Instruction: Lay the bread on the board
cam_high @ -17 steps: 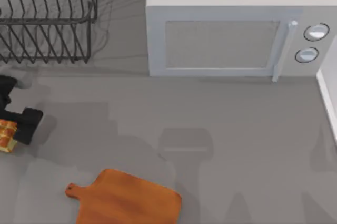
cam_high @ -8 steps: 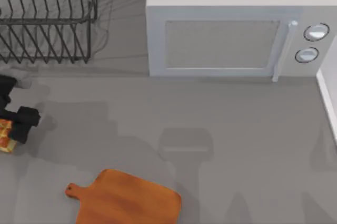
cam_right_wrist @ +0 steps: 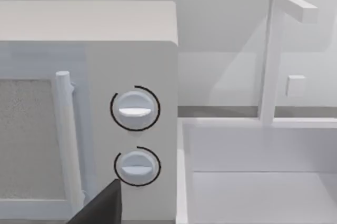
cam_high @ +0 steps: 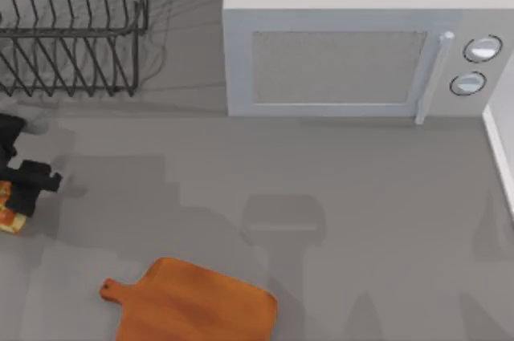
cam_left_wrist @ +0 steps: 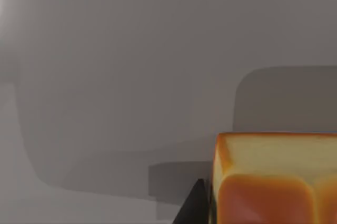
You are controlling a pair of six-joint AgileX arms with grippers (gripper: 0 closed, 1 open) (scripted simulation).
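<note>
Hovering at the table's left edge, left gripper [cam_high: 10, 196] partly over the bread [cam_high: 6, 211], gripper state unclear

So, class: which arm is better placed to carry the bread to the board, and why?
Left. Its gripper is already at the bread by the table's left edge, near the board; the right wrist camera faces the microwave.

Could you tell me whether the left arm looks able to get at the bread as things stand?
Probably yes: the left gripper is already at the bread by the table's left edge, and the left wrist view shows a finger right beside the loaf, with nothing between them.
</note>
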